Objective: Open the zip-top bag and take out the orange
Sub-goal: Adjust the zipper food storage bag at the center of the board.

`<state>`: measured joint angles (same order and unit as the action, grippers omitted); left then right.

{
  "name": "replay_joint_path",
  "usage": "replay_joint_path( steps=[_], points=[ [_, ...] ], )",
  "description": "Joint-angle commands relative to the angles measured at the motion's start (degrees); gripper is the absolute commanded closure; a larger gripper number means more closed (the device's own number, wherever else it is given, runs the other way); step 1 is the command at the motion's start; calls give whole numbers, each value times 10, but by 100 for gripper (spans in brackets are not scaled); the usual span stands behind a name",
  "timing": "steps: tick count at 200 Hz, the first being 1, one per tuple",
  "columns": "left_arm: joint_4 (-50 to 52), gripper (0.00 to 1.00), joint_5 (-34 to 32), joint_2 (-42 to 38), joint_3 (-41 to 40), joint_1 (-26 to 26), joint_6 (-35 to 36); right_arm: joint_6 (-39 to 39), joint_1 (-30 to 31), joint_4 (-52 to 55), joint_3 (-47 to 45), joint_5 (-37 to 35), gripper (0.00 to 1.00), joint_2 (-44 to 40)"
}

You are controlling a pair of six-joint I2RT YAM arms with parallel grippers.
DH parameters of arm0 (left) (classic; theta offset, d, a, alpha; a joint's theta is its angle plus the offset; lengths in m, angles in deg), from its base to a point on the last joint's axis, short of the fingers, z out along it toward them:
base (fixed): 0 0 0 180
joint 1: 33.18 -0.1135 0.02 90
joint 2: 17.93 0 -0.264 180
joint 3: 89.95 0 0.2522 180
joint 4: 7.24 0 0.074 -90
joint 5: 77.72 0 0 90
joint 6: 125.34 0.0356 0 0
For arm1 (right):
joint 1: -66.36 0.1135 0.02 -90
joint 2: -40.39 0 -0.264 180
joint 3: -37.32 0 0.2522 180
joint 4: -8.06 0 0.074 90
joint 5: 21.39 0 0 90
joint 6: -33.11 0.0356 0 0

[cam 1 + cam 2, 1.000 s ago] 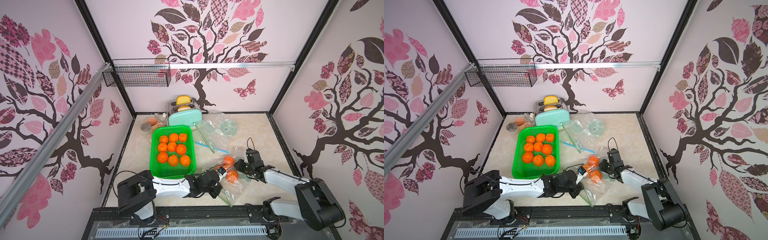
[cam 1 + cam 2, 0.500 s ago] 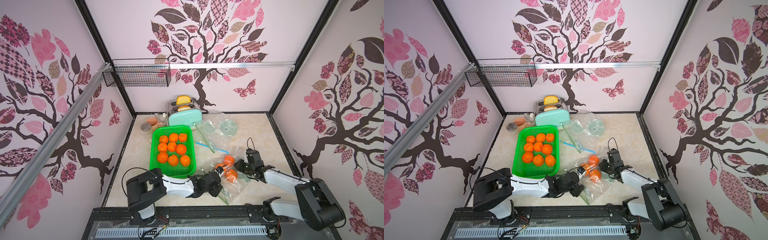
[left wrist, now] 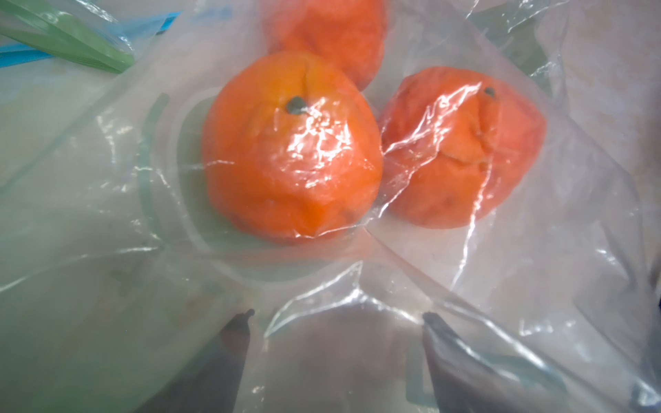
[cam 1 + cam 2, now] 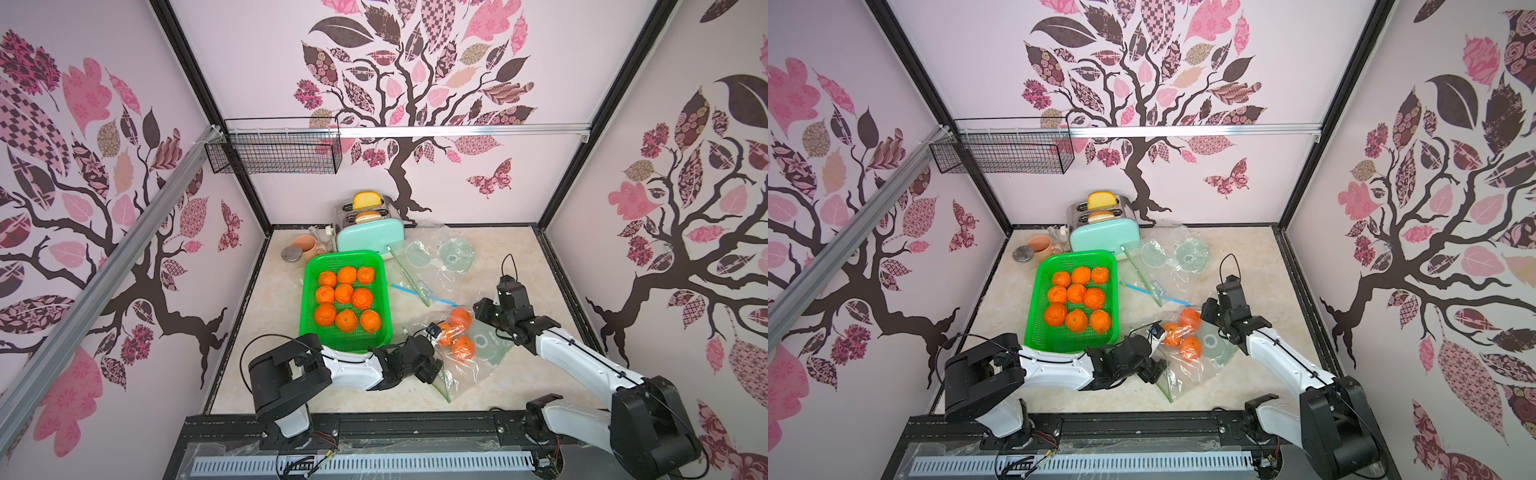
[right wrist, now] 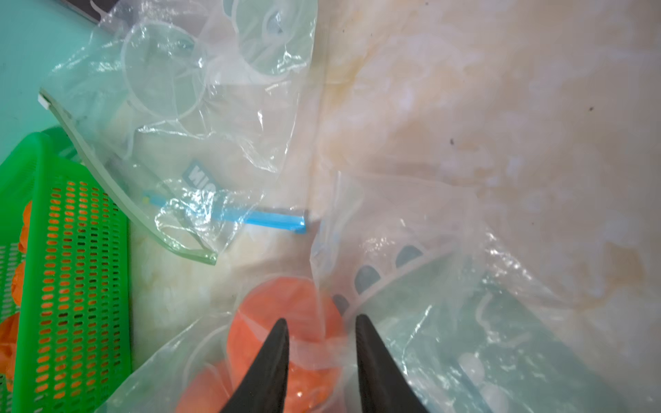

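"Oranges (image 4: pixel 462 347)?"
"Three, inside the zip-top bag (image 4: pixel 478 370), between my two arms."
"Pincers?"
"Left gripper (image 3: pixel 336 314) spread wide, seen through the film. Right gripper (image 5: pixel 320 320): narrow gap, film in it; I can't tell whether it pinches."

Mint toaster (image 4: pixel 370 239) holding bread slices (image 4: pixel 367 199), pink mug (image 4: pixel 306 246) beside it; black wire rack (image 4: pixel 274 151) on wall
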<state>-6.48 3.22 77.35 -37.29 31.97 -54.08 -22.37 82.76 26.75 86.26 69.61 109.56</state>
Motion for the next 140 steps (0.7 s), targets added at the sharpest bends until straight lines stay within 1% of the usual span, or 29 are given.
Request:
replay_joint_path(
  steps=[1, 14, 28, 50, 73, 102, 140],
  points=[
    [-30, 20, 13, -9, -7, -12, 17, 4, -2, 11, 35, -20, 68, 51],
    [-33, 19, 17, -10, -8, -18, 21, 11, -2, -3, 43, -8, 70, 80],
    [-42, 19, 21, -10, -10, -20, 23, 14, -3, -16, 47, 9, 77, 110],
    [-53, 18, 17, -8, -10, -22, 27, 12, -2, -23, 48, 46, 80, 150],
    [-61, 16, 7, -8, -6, -24, 37, 10, -1, -41, 35, 69, 84, 180],
    [-92, 13, -8, -13, -4, -24, 55, 0, 0, -45, 32, 89, 85, 202],
    [-96, 11, -29, -9, 19, -27, 95, -5, 5, -46, 22, 100, 85, 214]
  ],
)
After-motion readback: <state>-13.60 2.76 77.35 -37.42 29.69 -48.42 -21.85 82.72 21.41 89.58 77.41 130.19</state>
